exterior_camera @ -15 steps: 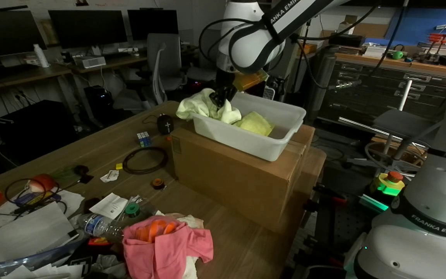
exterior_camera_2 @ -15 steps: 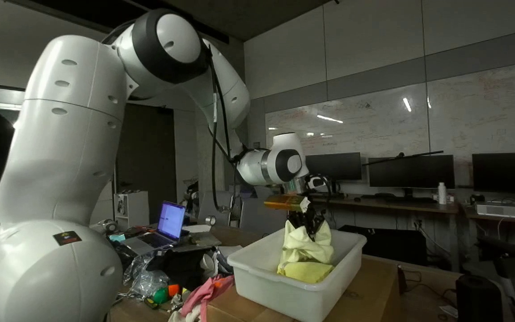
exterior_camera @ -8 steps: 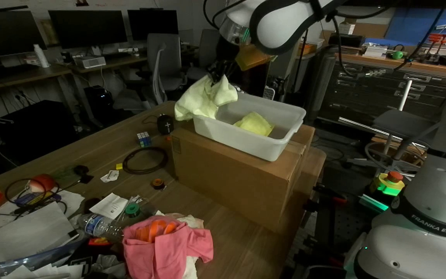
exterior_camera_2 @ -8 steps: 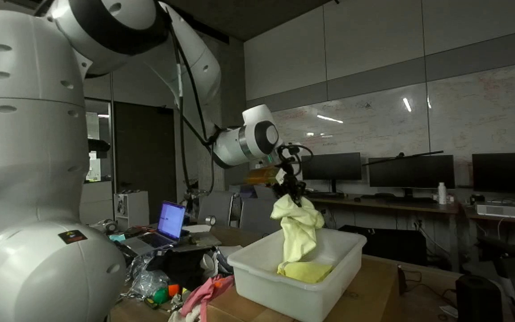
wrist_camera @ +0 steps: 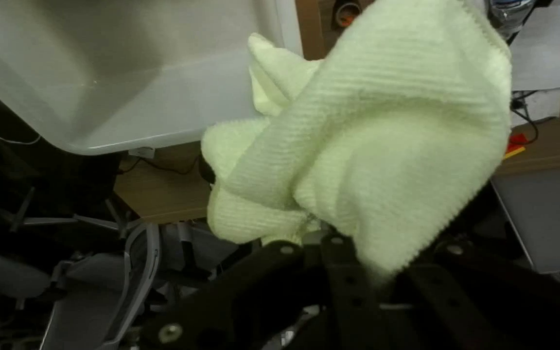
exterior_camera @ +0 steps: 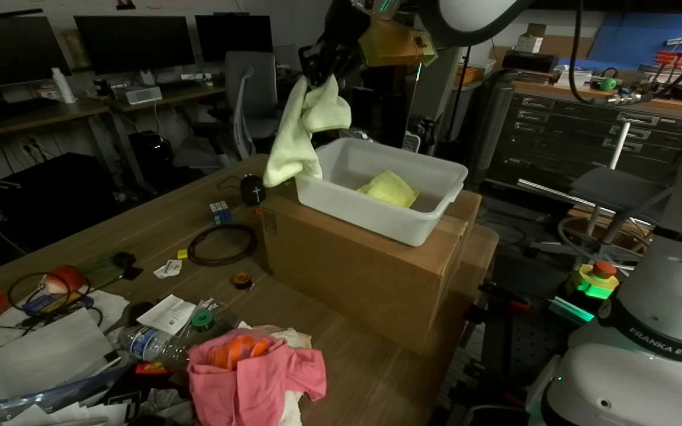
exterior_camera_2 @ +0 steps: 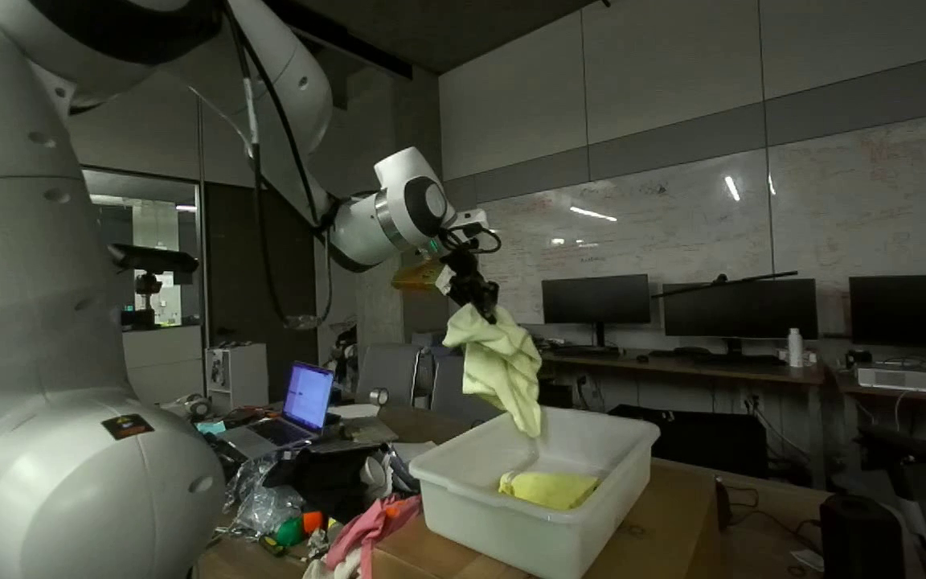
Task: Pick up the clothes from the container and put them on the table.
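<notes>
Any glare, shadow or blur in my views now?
Wrist view: a shadow lies across the bin, and the lowest corner of the cloth looks soft; in an exterior view: glare streaks on the whiteboard; in both exterior views: dim light leaves the black tool indistinct.

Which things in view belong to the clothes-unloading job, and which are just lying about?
Part of the job:
gripper
pale green cloth it holds
white container
yellow cloth inside the container
table

Just lying about:
puzzle cube
dark coil
plastic bottle
tape roll
laptop
</notes>
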You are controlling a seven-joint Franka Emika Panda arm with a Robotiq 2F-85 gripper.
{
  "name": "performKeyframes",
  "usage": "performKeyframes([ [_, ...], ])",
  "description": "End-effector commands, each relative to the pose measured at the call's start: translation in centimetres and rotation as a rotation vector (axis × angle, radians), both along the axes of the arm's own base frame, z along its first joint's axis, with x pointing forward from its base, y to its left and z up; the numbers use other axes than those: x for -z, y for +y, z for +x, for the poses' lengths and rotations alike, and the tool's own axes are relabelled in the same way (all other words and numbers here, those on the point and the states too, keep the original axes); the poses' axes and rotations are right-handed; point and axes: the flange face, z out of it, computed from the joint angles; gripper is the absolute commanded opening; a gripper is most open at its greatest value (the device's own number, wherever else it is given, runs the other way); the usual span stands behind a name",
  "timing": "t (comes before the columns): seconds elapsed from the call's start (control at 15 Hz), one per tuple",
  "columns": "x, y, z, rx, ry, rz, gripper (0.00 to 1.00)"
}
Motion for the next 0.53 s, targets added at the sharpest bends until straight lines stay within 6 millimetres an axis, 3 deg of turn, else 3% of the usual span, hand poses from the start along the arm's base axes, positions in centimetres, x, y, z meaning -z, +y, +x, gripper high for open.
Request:
performKeyframes([
  [0.0, -1.5, 2.5, -1.5, -0.019, -0.068, -0.008, 0.02],
  [0.47, -1.6, 10.5, -2.7, -0.223, -0.034, -0.037, 0.02],
])
